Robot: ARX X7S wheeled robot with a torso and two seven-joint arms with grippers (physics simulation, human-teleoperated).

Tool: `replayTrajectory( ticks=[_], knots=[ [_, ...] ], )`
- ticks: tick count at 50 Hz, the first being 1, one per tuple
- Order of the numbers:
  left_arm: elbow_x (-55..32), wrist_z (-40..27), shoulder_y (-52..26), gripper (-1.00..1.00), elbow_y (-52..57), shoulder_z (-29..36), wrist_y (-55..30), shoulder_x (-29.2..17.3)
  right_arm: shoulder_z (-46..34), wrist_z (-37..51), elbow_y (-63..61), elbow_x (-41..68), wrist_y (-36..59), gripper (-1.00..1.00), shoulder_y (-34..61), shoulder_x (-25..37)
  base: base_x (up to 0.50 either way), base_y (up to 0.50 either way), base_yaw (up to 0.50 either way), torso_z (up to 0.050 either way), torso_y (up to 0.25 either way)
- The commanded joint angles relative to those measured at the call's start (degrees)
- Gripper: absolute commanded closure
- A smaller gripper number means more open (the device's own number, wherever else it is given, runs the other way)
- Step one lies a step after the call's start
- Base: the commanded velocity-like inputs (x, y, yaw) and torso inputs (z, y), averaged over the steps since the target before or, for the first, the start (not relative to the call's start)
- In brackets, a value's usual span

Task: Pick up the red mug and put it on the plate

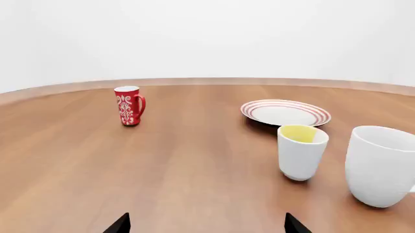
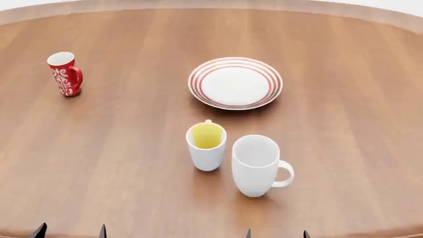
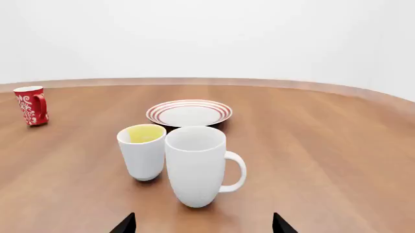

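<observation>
Your left gripper [image 2: 69, 231] and right gripper [image 2: 276, 233] sit spread at the head view's bottom edge; red mug [image 2: 65, 73] upper left, plate [image 2: 235, 83] upper centre.

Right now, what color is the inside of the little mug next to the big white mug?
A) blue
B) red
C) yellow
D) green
C: the head view looks down into the small white mug standing beside the large white mug, and its inside is yellow, which the right wrist view shows too.
</observation>
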Motion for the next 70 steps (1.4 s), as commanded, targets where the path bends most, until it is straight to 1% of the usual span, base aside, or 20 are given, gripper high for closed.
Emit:
replayTrajectory(
  ticks=[1, 2, 4, 8, 13, 17, 20, 21, 22, 27, 29, 31, 33, 38, 46, 52, 56, 60, 64, 70],
  knots=[
    [-2.36, -0.02, -0.13, -1.0, 0.45, 0.63, -1.6, -1.03, -1.02, 1.1, -1.52, 0.97, 1.31, -1.0, -0.48, 0.95, 0.0, 0.0, 0.0, 0.0, 0.0],
    [-3.61, 0.38, -0.25, -1.0, 0.77, 0.59, -2.49, -1.4, -0.91, 1.1, -2.3, 2.18, 2.08, -1.0, -0.54, 1.18, 0.0, 0.0, 0.0, 0.0, 0.0],
    [-2.99, -0.72, -0.33, -1.0, 0.64, 1.08, -2.03, -1.82, -1.22, 1.91, -2.13, 2.41, 2.23, -1.0, -0.22, 1.6, 0.0, 0.0, 0.0, 0.0, 0.0],
    [-4.8, -0.13, -0.36, -1.0, 1.37, 1.91, -4.2, -2.53, -1.78, 2.73, -2.13, 3.27, 2.5, -1.0, -0.11, 2.16, 0.0, 0.0, 0.0, 0.0, 0.0],
    [-5.57, -0.73, -0.6, -1.0, 1.14, 2.33, -4.64, -3.1, -2.33, 3.48, -2.76, 3.99, 3.33, -1.0, -0.1, 2.89, 0.0, 0.0, 0.0, 0.0, 0.0],
    [-5.99, -1.47, -0.72, -1.0, 3.63, 2.65, -6.93, -3.64, -2.76, 3.91, -5.02, 4.63, 6.46, -1.0, 0.55, 3.51, 0.0, 0.0, 0.0, 0.0, 0.0],
    [-6.08, -2.19, -1.24, -1.0, 8.74, 3.16, -11.24, -4.22, -2.99, 4.19, -11.2, 5.54, 12.78, -1.0, 1.55, 4.3, 0.0, 0.0, 0.0, 0.0, 0.0],
    [-5.88, -2.5, -1.78, -1.0, 12.33, 3.59, -14.08, -4.62, -3.17, 4.55, -14.92, 5.49, 16.75, -1.0, 2.73, 4.81, 0.0, 0.0, 0.0, 0.0, 0.0],
    [-5.66, -2.72, -2.16, -1.0, 13.72, 3.9, -15.29, -4.85, -3.24, 4.61, -16.49, 5.76, 18.82, -1.0, 3.4, 5.05, 0.0, 0.0, 0.0, 0.0, 0.0],
    [-6.84, -3.25, -8.72, -1.0, 22.43, 4.78, -28.24, -5.92, -2.6, 5.04, -24.78, 8.27, 33.12, -1.0, 11.22, 6.23, 0.0, 0.0, 0.0, 0.0, 0.0],
    [-7.48, -3.58, -10.81, -1.0, 24.85, 4.76, -32.15, -6.09, -2.2, 4.91, -26.89, 9.66, 37.19, -1.0, 13.5, 6.49, 0.0, 0.0, 0.0, 0.0, 0.0],
    [-7.78, -3.73, -12.21, -1.0, 26.35, 4.99, -34.42, -6.32, -2.28, 5.43, -28.29, 9.71, 39.35, -1.0, 15.18, 6.8, 0.0, 0.0, 0.0, 0.0, 0.0],
    [-7.84, -4.17, -14.26, -1.0, 28.65, 5.36, -37.58, -6.6, -1.46, 5.4, -30.16, 11.45, 44.29, -1.0, 18.43, 6.9, 0.0, 0.0, 0.0, 0.0, 0.0],
    [-9.34, -4.22, -16.61, -1.0, 29.6, 4.48, -40.53, -6.73, -1.21, 6.19, -32.91, 12.46, 49.68, -1.0, 22.01, 7.37, 0.0, 0.0, 0.0, 0.0, 0.0],
    [-10.51, -4.67, -17.59, -1.0, 30.2, 3.54, -41.7, -7.12, -0.74, 6.72, -33.57, 13.39, 51.64, -1.0, 23.52, 7.59, 0.0, 0.0, 0.0, 0.0, 0.0],
    [-10.91, -4.69, -17.62, -1.0, 29.24, 3.57, -41.1, -7.41, -0.87, 7.45, -32.07, 13.11, 51.73, -1.0, 24.74, 7.81, 0.0, 0.0, 0.0, 0.0, 0.0],
    [-11.16, -4.8, -17.47, -1.0, 28.84, 3.56, -40.75, -7.56, 1.19, 9.68, -30.08, 12.75, 53.57, -1.0, 27.38, 7.33, 0.0, 0.0, 0.0, 0.0, 0.0],
    [-11.58, -4.86, -17.44, -1.0, 28.49, 3.15, -40.54, -7.81, 3.67, 11.94, -26.4, 11.41, 53.28, -1.0, 30.82, 7.97, 0.0, 0.0, 0.0, 0.0, 0.0],
    [-11.79, -4.91, -17.03, -1.0, 27.87, 2.98, -39.98, -8.06, 6.53, 13.23, -19.21, 10.46, 53.03, -1.0, 35.17, 9.53, 0.0, 0.0, 0.0, 0.0, 0.0],
    [-12.37, -5.16, -17.26, -1.0, 27.49, 2.46, -40.16, -8.32, 6.26, 15.01, -15.44, 8.01, 50.47, -1.0, 37.03, 11.22, 0.0, 0.0, 0.0, 0.0, 0.0]
  ],
)
